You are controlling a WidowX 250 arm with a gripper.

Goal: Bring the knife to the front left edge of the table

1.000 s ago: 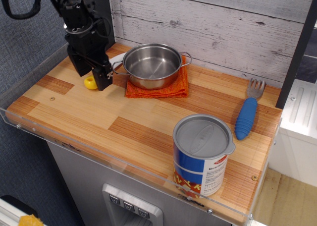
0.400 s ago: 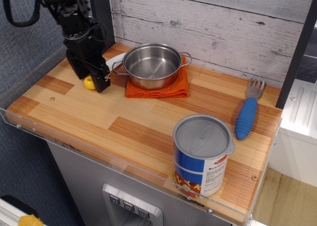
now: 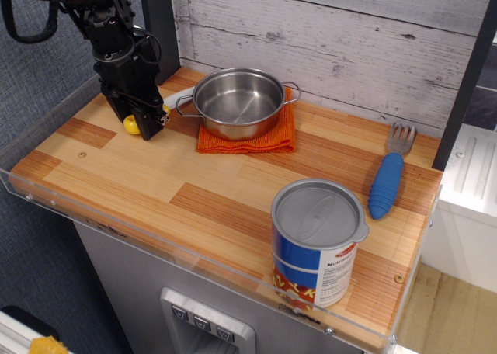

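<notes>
The knife's yellow handle (image 3: 131, 124) pokes out on the left of my black gripper (image 3: 144, 123) at the back left of the striped wooden table (image 3: 194, 183). A sliver of yellow also shows on the gripper's right side. A bit of white blade shows by the pot's left handle. The fingers stand down on the handle and look closed around it, low over the table top. Most of the knife is hidden by the gripper.
A steel pot (image 3: 237, 102) sits on an orange cloth (image 3: 256, 140) just right of the gripper. A blue-handled fork (image 3: 387, 182) lies at the right. A blue-labelled can (image 3: 317, 241) stands at the front right. A clear acrylic rim (image 3: 155, 237) lines the front edge.
The gripper has moved a little to the left and away from the pot, and the yellow handle has moved with it.
</notes>
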